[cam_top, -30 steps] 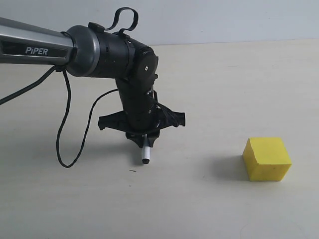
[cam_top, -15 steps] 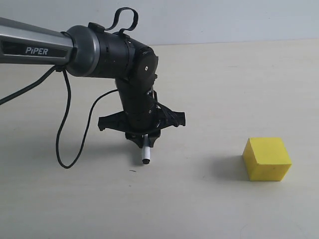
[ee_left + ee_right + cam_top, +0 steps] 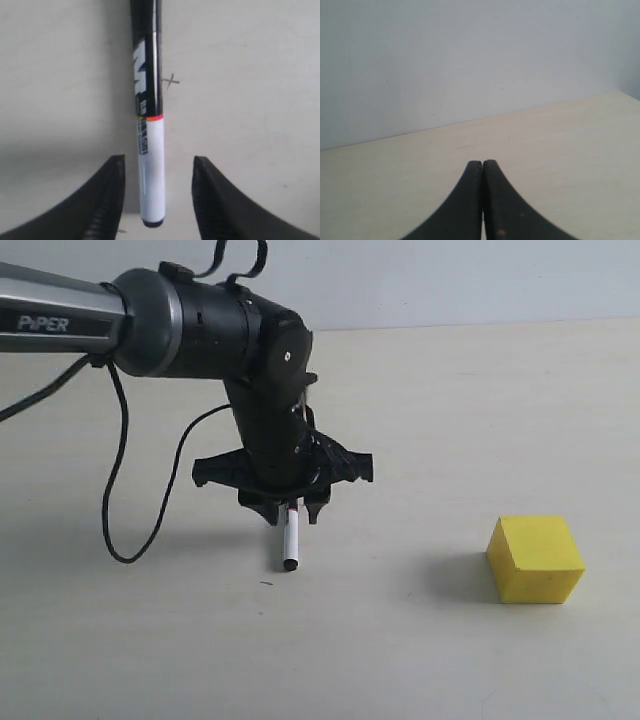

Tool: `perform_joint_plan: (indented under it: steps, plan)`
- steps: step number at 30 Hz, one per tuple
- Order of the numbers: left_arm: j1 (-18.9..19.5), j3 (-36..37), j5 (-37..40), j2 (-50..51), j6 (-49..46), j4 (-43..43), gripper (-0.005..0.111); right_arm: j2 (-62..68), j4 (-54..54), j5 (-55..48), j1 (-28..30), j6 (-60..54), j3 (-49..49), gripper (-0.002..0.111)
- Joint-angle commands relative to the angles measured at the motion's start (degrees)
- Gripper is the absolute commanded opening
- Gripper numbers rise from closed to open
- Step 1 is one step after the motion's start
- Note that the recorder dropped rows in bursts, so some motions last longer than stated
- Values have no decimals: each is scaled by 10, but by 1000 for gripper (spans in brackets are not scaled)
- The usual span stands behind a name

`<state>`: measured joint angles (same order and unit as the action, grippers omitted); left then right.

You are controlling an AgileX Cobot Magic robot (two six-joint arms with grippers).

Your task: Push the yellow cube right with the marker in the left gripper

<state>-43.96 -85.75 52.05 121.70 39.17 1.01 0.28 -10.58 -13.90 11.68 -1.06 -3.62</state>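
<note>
The yellow cube sits on the table at the right, well apart from everything else. My left gripper hangs over the table's middle, pointing down, with its jaws open. The marker lies between them, white barrel and black end toward the front. In the left wrist view the marker has a gap to each finger of the left gripper, so neither touches it. My right gripper is shut on nothing, above bare table, and does not show in the exterior view.
A black cable hangs in a loop from the left arm above the table at the left. A small pen mark is on the table beside the marker. A pale wall stands behind the table.
The left jaws have spread apart and let go of the marker. The wrist has risen slightly, so more of the white barrel shows. The cube has not moved.
</note>
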Motion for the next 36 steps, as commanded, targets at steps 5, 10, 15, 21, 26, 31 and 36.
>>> perform_joint_plan:
  steps: [5, 10, 15, 21, 26, 31, 36]
  plan:
    - [-5, -2, 43, -89, -106, 1, 43, -3, 1, 2, 3, -5, 3, 0]
    - [-30, 44, -12, -152, -170, 25, 1, -3, 1, 2, 3, -5, 3, 0]
    - [-47, 131, -137, -239, -170, 26, 0, -3, 1, 3, 3, -5, 3, 0]
    - [-47, 268, -288, -370, -172, 20, 0, -3, 1, 4, 3, -5, 3, 0]
    - [-46, 366, -370, -477, -197, 13, 0, -3, 1, 3, 3, -5, 3, 0]
    - [-46, 402, -363, -559, -197, 12, 0, -3, 1, 3, 3, -5, 3, 0]
    - [-46, 402, -363, -585, -197, 12, 0, -3, 1, 3, 3, -5, 3, 0]
